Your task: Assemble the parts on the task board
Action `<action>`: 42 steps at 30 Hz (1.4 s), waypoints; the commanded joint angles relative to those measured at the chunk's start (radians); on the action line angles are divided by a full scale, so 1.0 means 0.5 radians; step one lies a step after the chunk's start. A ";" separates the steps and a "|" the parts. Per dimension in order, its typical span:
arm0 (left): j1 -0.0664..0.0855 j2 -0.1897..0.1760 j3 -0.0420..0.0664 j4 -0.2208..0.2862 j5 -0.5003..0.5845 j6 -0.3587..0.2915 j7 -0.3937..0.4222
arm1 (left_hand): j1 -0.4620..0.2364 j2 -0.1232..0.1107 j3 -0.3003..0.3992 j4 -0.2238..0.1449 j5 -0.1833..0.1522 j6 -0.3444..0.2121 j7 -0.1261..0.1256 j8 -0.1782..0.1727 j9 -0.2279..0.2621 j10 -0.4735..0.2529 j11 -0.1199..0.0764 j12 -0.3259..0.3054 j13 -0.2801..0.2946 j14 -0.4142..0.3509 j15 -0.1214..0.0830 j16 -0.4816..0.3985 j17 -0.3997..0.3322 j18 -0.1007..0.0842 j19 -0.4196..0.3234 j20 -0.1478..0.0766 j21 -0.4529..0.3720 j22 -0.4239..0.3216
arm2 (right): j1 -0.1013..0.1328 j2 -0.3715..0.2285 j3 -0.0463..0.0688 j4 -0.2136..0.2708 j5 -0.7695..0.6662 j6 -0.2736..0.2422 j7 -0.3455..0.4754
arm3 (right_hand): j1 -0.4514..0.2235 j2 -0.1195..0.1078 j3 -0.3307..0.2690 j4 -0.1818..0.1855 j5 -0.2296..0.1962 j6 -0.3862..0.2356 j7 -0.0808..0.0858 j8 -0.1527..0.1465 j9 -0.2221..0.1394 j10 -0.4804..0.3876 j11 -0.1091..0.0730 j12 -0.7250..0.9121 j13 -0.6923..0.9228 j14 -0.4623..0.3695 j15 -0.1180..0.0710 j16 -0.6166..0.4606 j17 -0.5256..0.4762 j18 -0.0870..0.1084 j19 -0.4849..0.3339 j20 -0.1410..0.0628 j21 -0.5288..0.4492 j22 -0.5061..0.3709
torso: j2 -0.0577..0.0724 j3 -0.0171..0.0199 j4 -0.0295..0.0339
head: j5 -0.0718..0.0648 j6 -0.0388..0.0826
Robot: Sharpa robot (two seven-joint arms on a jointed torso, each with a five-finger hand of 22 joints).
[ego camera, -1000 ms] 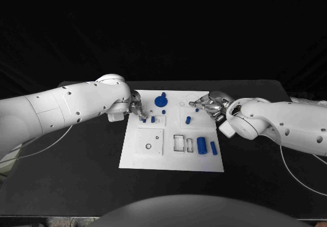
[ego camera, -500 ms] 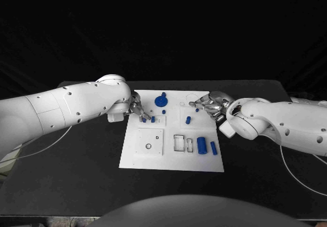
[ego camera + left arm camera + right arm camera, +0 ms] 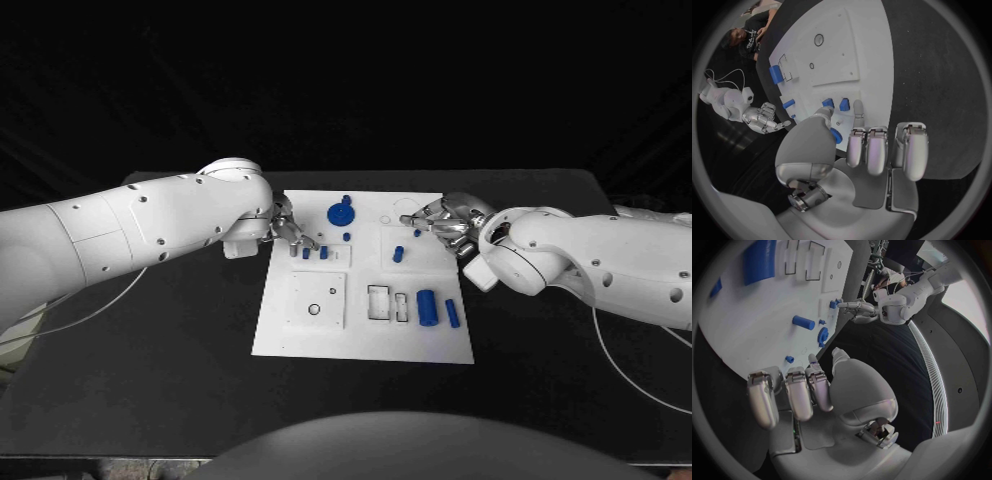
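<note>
Head view: my left hand (image 3: 286,232) hangs over the far-left corner region of the task board (image 3: 364,330), its fingertips just above two short blue pegs (image 3: 323,252) standing in a raised square block; my right hand (image 3: 440,222) hangs over the board's opposite edge, beside a small blue cylinder (image 3: 398,254). A blue gear (image 3: 340,213) lies between my two hands, and a larger blue block (image 3: 427,306) and a slim blue bar (image 3: 453,314) lie further from both hands, next to two open rectangular slots (image 3: 378,302). I judge the step in hand to be seating or picking a peg at the left block; the next move calls for a fine pinch directly over one peg. Left wrist view: my index finger is extended and the other three are curled, the thumb set apart from them, with a small blue part (image 3: 836,135) at the thumb's tip; I cannot tell whether it is pinched or merely behind the thumb. This contact zone is visible to the head camera. Right wrist view: my right-hand fingers (image 3: 792,395) are curled loosely and hold nothing, with a small blue stud (image 3: 789,359) just beyond the fingertips.
</note>
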 commanded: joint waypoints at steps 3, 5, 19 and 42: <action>0.005 -0.040 0.019 0.040 -0.041 -0.188 0.074 | -0.049 0.009 -0.037 0.000 -0.072 0.016 0.000 0.016 0.008 0.208 0.012 0.005 0.527 0.212 0.009 0.005 0.526 -0.015 0.210 0.011 0.005 0.527 | -0.001 0.001 0.000 -0.003 -0.009 0.027 0.008 | 0.019 0.002 -0.002 -0.011 0.008 -0.017 0.091 0.011 0.000 0.206 0.015 -0.012 0.521 0.205 0.013 0.008 0.527 -0.013 0.210 0.011 0.009 0.527 | -0.003 0.0012 -0.001 | -0.003 0.000; 0.017 -0.061 0.030 0.056 -0.042 -0.255 0.126 | -0.049 0.009 -0.038 0.000 -0.075 0.017 0.000 0.017 0.008 0.208 0.011 0.005 0.527 0.212 0.009 0.005 0.526 -0.015 0.210 0.011 0.005 0.527 | -0.001 0.000 0.000 -0.003 -0.009 0.025 0.009 | 0.019 0.002 -0.002 -0.011 0.008 -0.017 0.091 0.011 0.000 0.206 0.015 -0.012 0.521 0.205 0.013 0.008 0.527 -0.013 0.210 0.011 0.009 0.527 | -0.002 0.0023 0.000 | -0.005 0.000; 0.033 -0.157 0.034 0.140 0.363 -1.192 1.264 | 0.620 0.021 0.171 0.004 0.044 -0.147 0.086 -0.276 -0.413 -1.110 0.104 -1.803 -1.137 0.212 0.062 0.005 0.526 -0.015 0.210 0.046 0.005 0.527 | -0.002 -0.009 0.000 0.004 0.005 -0.068 0.125 | 0.022 0.003 0.000 -0.012 0.009 -0.015 0.091 0.013 0.000 0.206 0.015 -0.012 0.521 0.205 0.013 0.008 0.527 -0.013 0.210 0.011 0.009 0.527 | -0.001 0.0000 0.001 | 0.000 0.000; -0.119 -0.009 -0.001 0.046 -0.710 -0.999 1.667 | 1.329 -0.046 0.404 -0.008 -0.765 -0.140 0.091 -0.478 -1.141 -1.007 0.224 -2.772 -2.361 0.189 0.163 -0.028 0.466 -0.015 0.210 0.135 0.005 0.527 | -0.004 -0.022 0.000 0.020 0.046 -0.100 0.218 | 0.028 0.007 0.003 -0.014 0.012 -0.009 0.089 0.018 0.001 0.206 0.013 -0.012 0.521 0.205 0.013 0.008 0.527 -0.013 0.210 0.011 0.009 0.527 | 0.001 0.0009 -0.002 | -0.004 0.000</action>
